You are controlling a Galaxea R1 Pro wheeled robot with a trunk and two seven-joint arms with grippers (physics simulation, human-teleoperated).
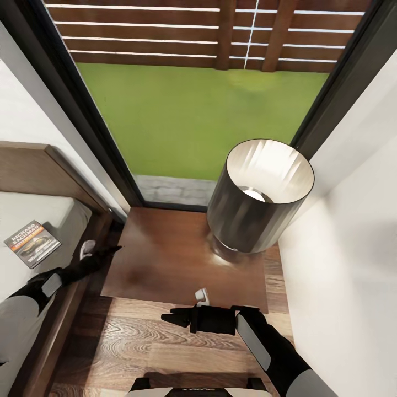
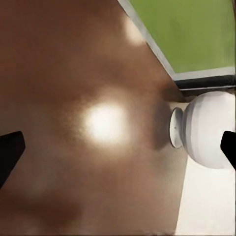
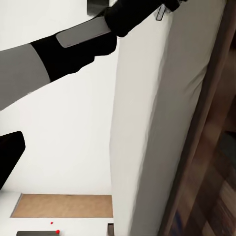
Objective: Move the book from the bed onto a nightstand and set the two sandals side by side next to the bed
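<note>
**Book on the mattress, both grippers empty by the nightstand**

At the far left of the head view, the small thin paperback with a dark cover, white lettering and an orange band [image 1: 32, 243] lies flat on the pale grey-white mattress of the dark-framed wooden bed [image 1: 38, 212], near the mattress edge by the headboard. Just right of it, the left gripper [image 1: 108, 252] reaches over the bed frame towards the glossy reddish-brown wooden nightstand [image 1: 165, 264]; its wrist view shows dark fingertips [image 2: 10, 152] at opposite edges, spread wide with nothing between them.

On the nightstand's right half stands a dark drum-shaded lamp [image 1: 259, 193] on a pale rounded base [image 2: 209, 130], leaving the left half bare. Below the stand, the right gripper [image 1: 168, 318] points leftward over the wood-plank floor [image 1: 121, 347]; it appears to hold nothing, but how far it is open I cannot tell.

The book is likely light, thin and somewhat flexible, lying flush on a soft surface. Pinching it across an edge, perhaps the one nearest the mattress border, looks the surest hold.
</note>
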